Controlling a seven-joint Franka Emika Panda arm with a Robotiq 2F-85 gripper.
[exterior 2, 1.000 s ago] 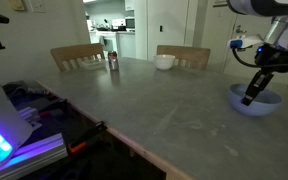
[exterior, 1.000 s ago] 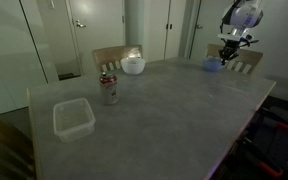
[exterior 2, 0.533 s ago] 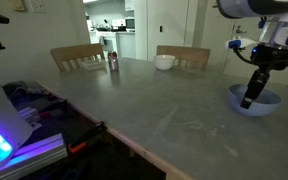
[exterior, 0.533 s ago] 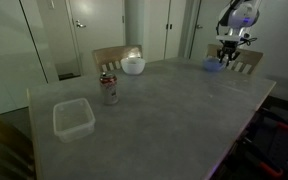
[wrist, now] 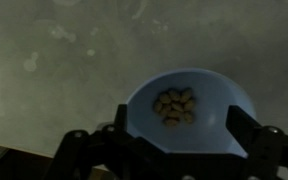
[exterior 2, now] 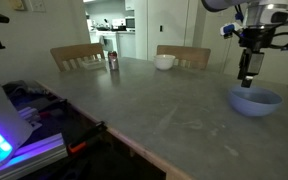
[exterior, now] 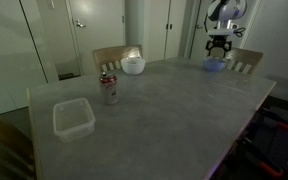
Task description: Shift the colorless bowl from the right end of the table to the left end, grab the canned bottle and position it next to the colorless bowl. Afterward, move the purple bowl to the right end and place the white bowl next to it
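1. The table point(exterior: 164, 110) has open grey top between the two ends. Nothing stands in the path to the white bowl; chairs point(exterior: 114, 57) sit behind the far edge.
2. The colorless bowl point(exterior: 72, 118) sits at one end.
3. The purple bowl point(exterior 2: 255, 101) sits at the opposite end with pale pieces point(wrist: 174, 105) inside. The gripper point(exterior 2: 247, 84) hovers above it, jaws spread and empty.
4. The white bowl point(exterior: 133, 65) waits at the far edge. A shallow rim pinch could tip or drop it.
5. The canned bottle point(exterior: 108, 88) stands upright near the white bowl. A low, wide approach could topple it.
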